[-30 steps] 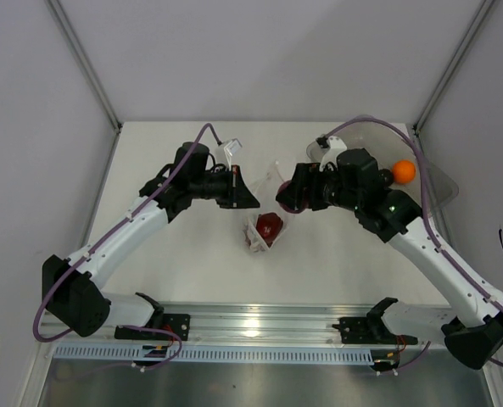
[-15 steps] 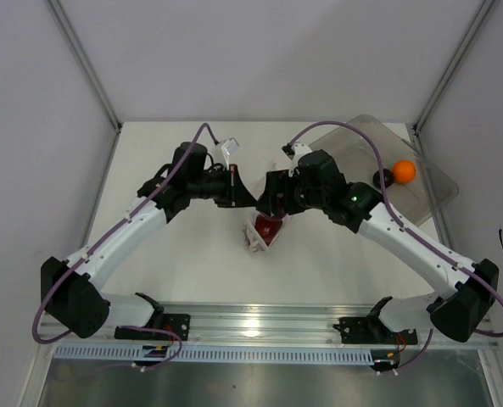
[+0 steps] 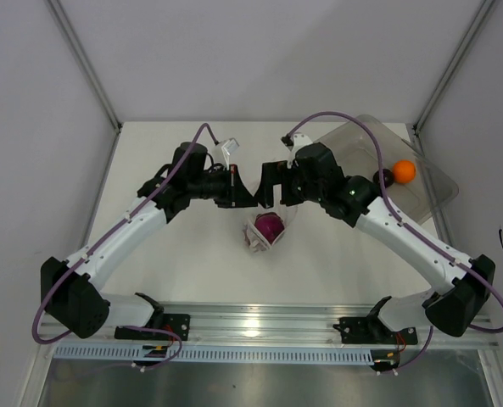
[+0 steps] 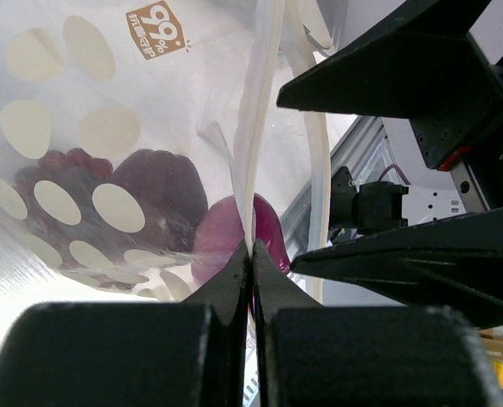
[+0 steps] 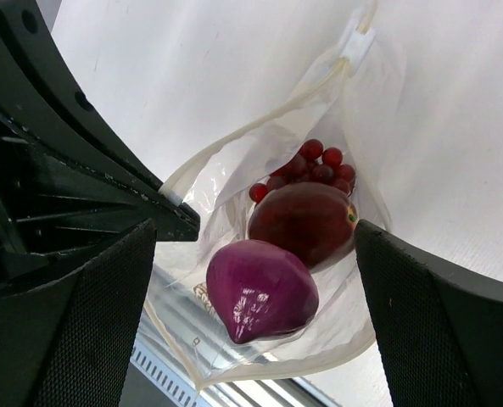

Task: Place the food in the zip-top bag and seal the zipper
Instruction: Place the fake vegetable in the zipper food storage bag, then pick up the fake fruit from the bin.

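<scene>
The clear zip-top bag (image 3: pixel 268 231) hangs open over the table. My left gripper (image 3: pixel 248 197) is shut on its mouth edge; in the left wrist view the closed gripper (image 4: pixel 252 251) pinches the zipper strip (image 4: pixel 264 127). Inside the bag lie the purple onion-like ball (image 5: pixel 259 288), the dark plum-like ball (image 5: pixel 306 219) and the red grapes (image 5: pixel 312 168). My right gripper (image 3: pixel 273 181) is open and empty just above the bag mouth, its fingers (image 5: pixel 73 322) wide on either side of the onion. The orange ball (image 3: pixel 404 171) sits in the bin at the right.
A rigid clear plastic bin (image 3: pixel 353 140) stands at the back right, with a dark piece (image 3: pixel 384 178) beside the orange ball. The two grippers are close together over the bag. White walls enclose the table on three sides.
My right gripper moved left over the bag mouth and opened. The purple onion-like ball now lies in the bag on top of the plum. My left gripper kept its hold.
</scene>
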You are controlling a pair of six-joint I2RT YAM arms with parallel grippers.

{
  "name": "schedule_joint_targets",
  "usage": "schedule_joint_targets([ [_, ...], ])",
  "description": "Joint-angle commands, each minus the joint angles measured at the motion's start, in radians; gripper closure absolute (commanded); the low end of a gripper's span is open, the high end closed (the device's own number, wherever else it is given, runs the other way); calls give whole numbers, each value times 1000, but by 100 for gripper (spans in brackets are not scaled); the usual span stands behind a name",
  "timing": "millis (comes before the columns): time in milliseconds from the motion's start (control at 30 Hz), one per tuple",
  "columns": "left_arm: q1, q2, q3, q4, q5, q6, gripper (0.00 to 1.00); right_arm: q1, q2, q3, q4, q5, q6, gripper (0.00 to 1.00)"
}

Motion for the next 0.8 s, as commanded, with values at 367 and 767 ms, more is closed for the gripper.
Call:
schedule_joint_targets([
  [367, 1, -38, 10, 39, 29, 1, 99, -284, -141, 59, -24, 53, 9, 1],
  [767, 1, -42, 8, 62, 39, 18, 99, -766, -83, -63, 83, 24, 55, 1],
])
